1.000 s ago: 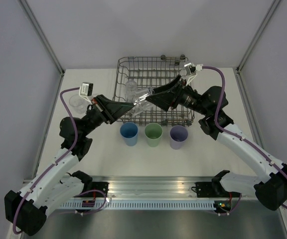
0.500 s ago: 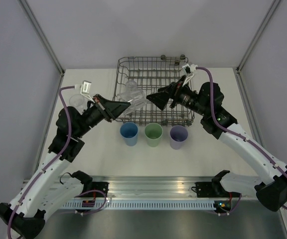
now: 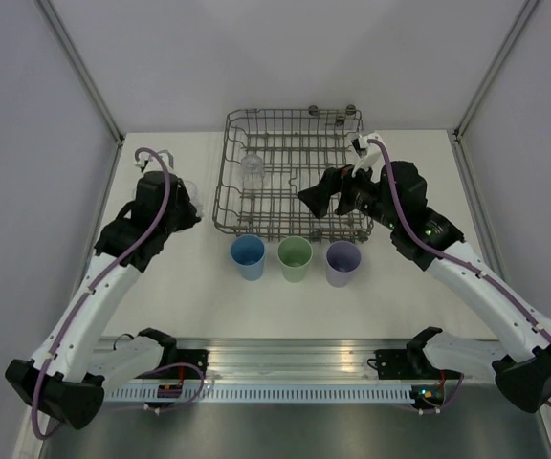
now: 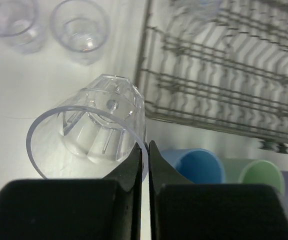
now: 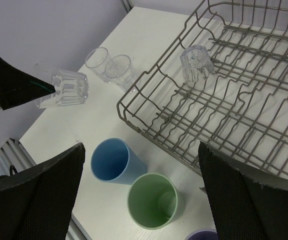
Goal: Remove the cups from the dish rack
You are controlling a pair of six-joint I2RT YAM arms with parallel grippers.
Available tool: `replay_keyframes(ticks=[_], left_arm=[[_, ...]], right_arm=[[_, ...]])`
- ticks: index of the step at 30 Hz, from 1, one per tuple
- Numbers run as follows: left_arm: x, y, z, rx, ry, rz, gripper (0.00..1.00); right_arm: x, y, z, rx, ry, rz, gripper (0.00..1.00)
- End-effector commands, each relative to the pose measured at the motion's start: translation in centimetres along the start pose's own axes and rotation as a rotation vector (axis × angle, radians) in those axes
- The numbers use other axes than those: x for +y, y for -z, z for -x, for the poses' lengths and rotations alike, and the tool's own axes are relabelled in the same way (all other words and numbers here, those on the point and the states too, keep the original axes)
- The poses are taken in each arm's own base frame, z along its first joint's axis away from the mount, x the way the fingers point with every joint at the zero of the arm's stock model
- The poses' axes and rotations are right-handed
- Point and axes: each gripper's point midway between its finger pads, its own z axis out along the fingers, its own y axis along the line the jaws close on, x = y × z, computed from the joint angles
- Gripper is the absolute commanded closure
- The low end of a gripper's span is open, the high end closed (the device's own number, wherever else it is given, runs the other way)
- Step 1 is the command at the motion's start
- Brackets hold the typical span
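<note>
Left gripper (image 4: 145,150) pinches rim of tilted clear glass (image 4: 94,125), far left; two more glasses (image 4: 81,30) stand nearby. Rack (image 3: 290,113) centre, one rack glass (image 3: 253,167) in its upper left. Blue cup (image 3: 248,256), green cup (image 3: 295,258), purple cup (image 3: 342,263) lined below. Right gripper (image 3: 323,194) wide open over rack's right side.

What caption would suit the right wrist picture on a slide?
Right gripper open by the dish rack, with one clear glass inside.
</note>
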Motion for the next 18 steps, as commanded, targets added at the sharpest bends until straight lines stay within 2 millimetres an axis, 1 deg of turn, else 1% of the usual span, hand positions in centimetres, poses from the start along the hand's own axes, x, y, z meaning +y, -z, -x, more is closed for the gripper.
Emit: replay_keyframes(ticks=[1,2,3,4,5,6,8,9,11,12,13,14,15,18], left_arm=[[5.7,-0.3,0.5,0.032,-0.049,0.193,0.98],[6.4,-1.3,0.1,0.066,-0.041,0.205,0.98],[8.0,-1.8,0.0,0.08,-0.013,0.245,0.98],[8.7,-2.2,-0.1,0.093,-0.015,0.266,0.98],[9.5,-3.2,-0.7,0.131,-0.015,0.297,0.98],[10.5,-3.6,-0.5,0.14,0.004,0.323,0.98],[11.1,-4.8,-0.7,0.179,0.024,0.325,0.98],[12.1,-5.8,-0.9,0.209,0.039,0.351,0.98],[13.5,-6.9,-1.2,0.246,0.055,0.383,0.98],[13.7,-7.1,-1.3,0.25,0.051,0.397,0.98],[15.0,-7.0,-1.1,0.246,0.073,0.427,0.98],[15.8,-7.2,-0.9,0.24,0.086,0.447,0.98],[16.2,-7.4,-1.1,0.252,0.085,0.455,0.98],[17.2,-8.0,-1.0,0.256,0.096,0.478,0.98]], right_arm=[[-0.7,1.2,-0.3,0.015,0.063,-0.035,0.02],[-0.9,1.3,-0.5,0.024,0.068,-0.045,0.02],[-1.0,1.4,-0.6,0.027,0.083,-0.049,0.02],[-1.2,1.5,-0.9,0.039,0.087,-0.057,0.02],[-1.3,1.6,-1.0,0.043,0.091,-0.061,0.02],[-1.4,1.7,-1.1,0.042,0.094,-0.064,0.02],[-1.5,1.7,-1.2,0.046,0.101,-0.061,0.02],[-1.4,1.7,-1.3,0.05,0.102,-0.054,0.02],[-1.3,1.8,-1.4,0.052,0.106,-0.048,0.02],[-1.1,2.0,-1.3,0.048,0.107,-0.042,0.02],[-1.1,2.1,-1.4,0.047,0.112,-0.039,0.02],[-1.0,2.3,-1.5,0.045,0.111,-0.034,0.02],[-0.8,2.4,-1.4,0.042,0.112,-0.024,0.02],[-0.6,2.8,-1.4,0.036,0.117,-0.016,0.02]])
